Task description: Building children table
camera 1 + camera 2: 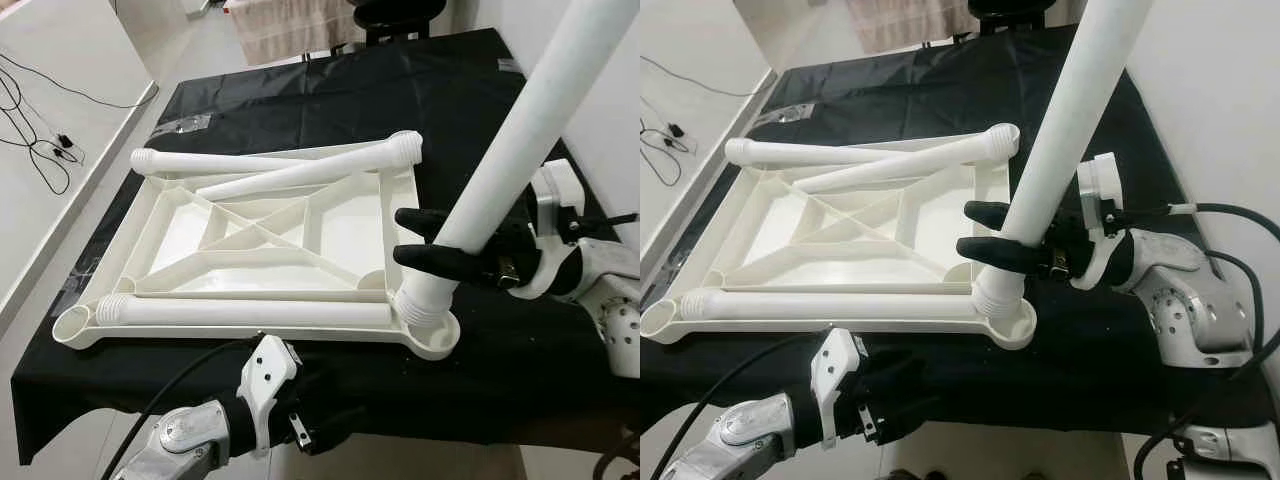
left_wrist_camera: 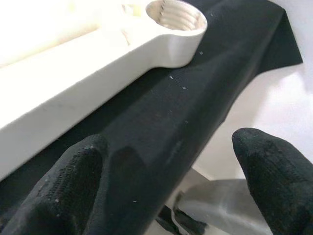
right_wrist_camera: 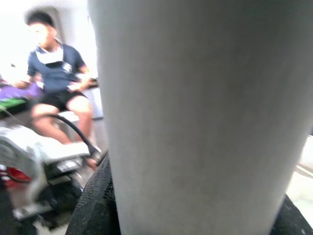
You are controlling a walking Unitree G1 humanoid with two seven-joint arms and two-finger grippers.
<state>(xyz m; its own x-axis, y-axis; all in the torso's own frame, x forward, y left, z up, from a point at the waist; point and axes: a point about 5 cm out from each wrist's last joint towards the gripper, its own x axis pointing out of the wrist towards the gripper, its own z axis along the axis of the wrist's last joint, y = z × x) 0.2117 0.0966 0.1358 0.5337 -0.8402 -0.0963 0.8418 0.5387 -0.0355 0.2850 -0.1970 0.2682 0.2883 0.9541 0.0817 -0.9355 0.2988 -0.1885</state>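
Gripping the upright leg, right tool; wrist view adds a seated person.

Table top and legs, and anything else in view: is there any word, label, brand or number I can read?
No readable text.
Table top: plain white, no markings.
Upright leg held by the right gripper: plain white.
Loose legs lying on the table top: plain.
Black cloth: clear tape patch, no legible print.
Left gripper: no markings.
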